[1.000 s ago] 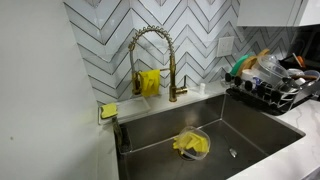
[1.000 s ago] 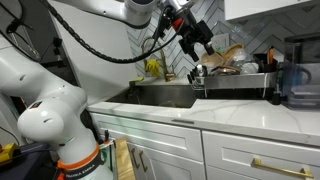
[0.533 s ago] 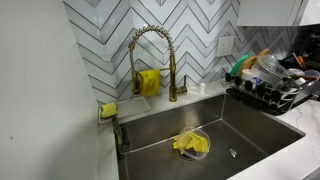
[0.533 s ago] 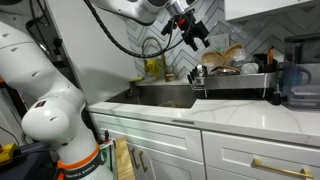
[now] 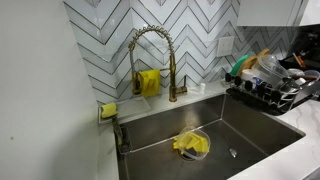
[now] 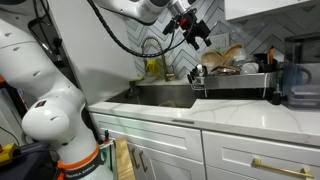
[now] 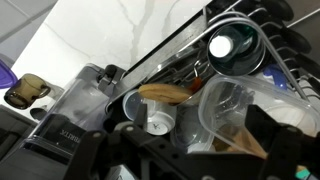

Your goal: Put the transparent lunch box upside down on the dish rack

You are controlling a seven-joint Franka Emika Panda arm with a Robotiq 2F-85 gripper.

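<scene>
The transparent lunch box (image 7: 222,108) lies on the black wire dish rack (image 7: 285,60) among cups and a wooden utensil. I cannot tell which way up it faces. My gripper (image 7: 200,128) hangs above it, open and empty, with one dark finger (image 7: 262,132) over the box and the other left of it in the wrist view. In an exterior view the gripper (image 6: 195,30) is well above the rack (image 6: 235,72) and touches nothing. The rack (image 5: 275,92) also shows at the right of the sink, and the gripper is out of that view.
A steel sink (image 5: 250,130) holds a round clear bowl with a yellow cloth (image 5: 191,144). A gold faucet (image 5: 150,55) stands behind it. The rack is crowded with cups, a green-lidded item (image 7: 232,47) and utensils. An appliance (image 6: 296,82) stands beside the rack.
The gripper has risen up and slightly away from the dish rack since a second ago, and is still moving. The lunch box stays on the rack.
</scene>
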